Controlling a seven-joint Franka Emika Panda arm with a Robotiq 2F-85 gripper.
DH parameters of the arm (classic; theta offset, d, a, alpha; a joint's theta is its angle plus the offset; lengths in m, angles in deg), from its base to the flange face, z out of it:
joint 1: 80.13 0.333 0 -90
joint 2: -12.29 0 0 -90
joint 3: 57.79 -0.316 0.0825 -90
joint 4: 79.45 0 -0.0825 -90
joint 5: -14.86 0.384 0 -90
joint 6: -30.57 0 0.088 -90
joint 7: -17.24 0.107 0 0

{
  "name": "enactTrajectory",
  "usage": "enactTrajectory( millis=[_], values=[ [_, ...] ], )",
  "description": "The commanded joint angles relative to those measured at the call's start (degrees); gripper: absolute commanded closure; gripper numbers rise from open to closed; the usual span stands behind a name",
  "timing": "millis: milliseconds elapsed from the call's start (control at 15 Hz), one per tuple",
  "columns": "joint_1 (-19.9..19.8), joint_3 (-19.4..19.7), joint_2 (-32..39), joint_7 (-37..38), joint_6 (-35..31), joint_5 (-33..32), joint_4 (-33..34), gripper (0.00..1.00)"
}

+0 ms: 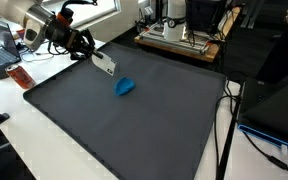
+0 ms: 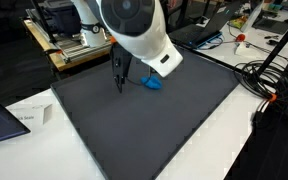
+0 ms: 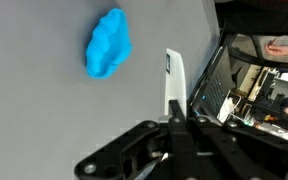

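My gripper (image 1: 88, 54) hangs over the far left part of a dark grey mat (image 1: 134, 125), shut on a flat white strip (image 1: 104, 65) with a dark mark near its free end. In the wrist view the white strip (image 3: 172, 80) sticks straight out from between the closed fingers (image 3: 172, 125). A small crumpled blue lump (image 1: 126, 87) lies on the mat just beyond the strip's tip, apart from it; it also shows in an exterior view as the blue lump (image 2: 154, 83) and in the wrist view as the blue lump (image 3: 109, 45). The gripper (image 2: 120, 68) stands beside it.
The mat covers a white table (image 1: 44, 140). A boxy machine (image 1: 179, 30) stands behind the mat's far edge. A laptop (image 1: 2, 50) and a red object (image 1: 19, 77) lie at the left. Cables (image 2: 269, 85) run along one side, and a paper (image 2: 24, 118) lies by a corner.
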Motion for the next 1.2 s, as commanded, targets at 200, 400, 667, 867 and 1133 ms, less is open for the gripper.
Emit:
enactTrajectory(
  millis=[200,400,667,867,1133],
  values=[
    [3.29,3.41,-15.60,3.34,-14.53,-3.57,-20.83,0.99],
    [5.38,4.34,-21.17,7.37,-20.06,-5.63,-28.54,0.99],
    [5.30,3.48,-19.77,7.71,-20.13,-5.02,-26.39,0.96],
    [5.57,3.75,-21.39,7.95,-20.94,-5.05,-28.60,0.96],
    [8.43,3.62,-23.94,5.23,-22.97,-11.35,-30.89,0.99]
  ],
)
